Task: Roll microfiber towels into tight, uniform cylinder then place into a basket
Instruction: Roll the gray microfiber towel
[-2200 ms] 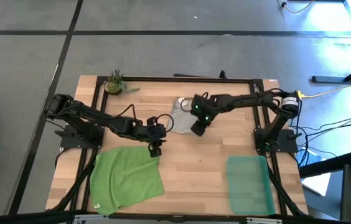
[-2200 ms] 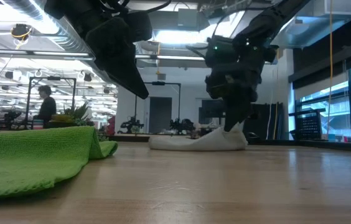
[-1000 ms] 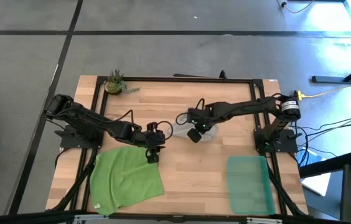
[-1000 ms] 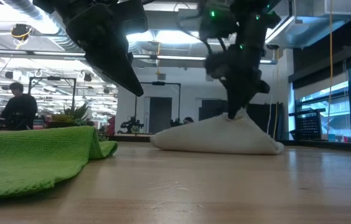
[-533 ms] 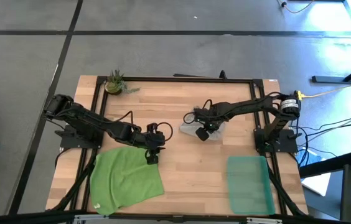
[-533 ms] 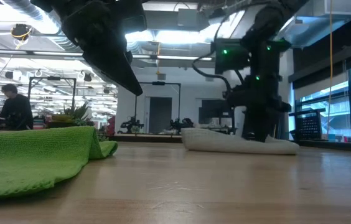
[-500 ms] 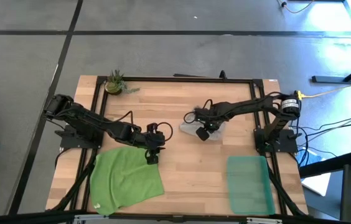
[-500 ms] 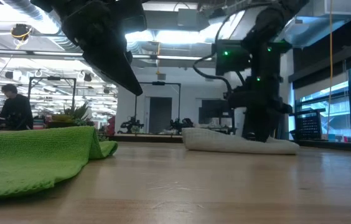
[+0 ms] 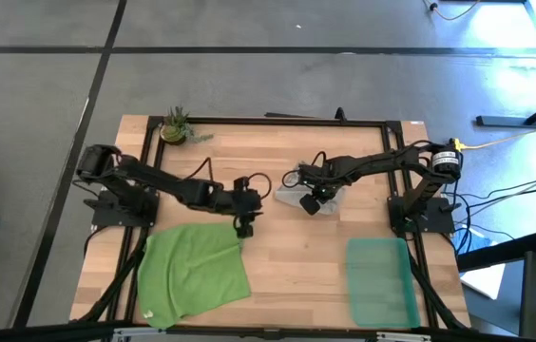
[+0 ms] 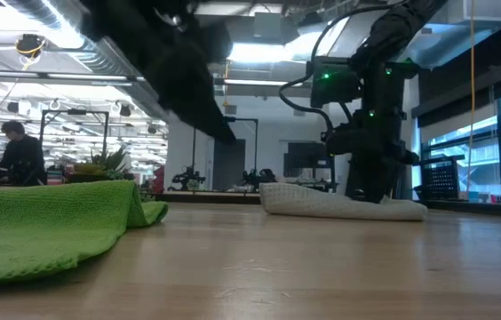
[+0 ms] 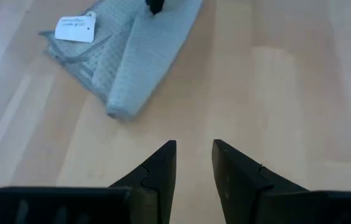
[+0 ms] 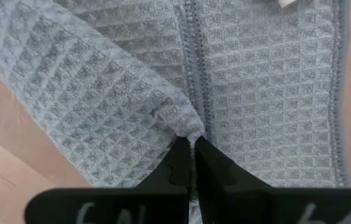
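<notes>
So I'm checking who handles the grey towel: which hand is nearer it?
Right. The right hand is pinching the grey towel; the left hand hovers apart, by the green towel.

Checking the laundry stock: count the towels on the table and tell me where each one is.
2. The grey towel lies crumpled near the table's middle, pinched by the right hand. The green towel lies spread out at the front left. None appear hidden.

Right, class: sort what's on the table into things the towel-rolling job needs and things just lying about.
Job: grey towel, green towel, basket, right gripper pinching the grey towel, left gripper.
Lying about: potted plant.
</notes>
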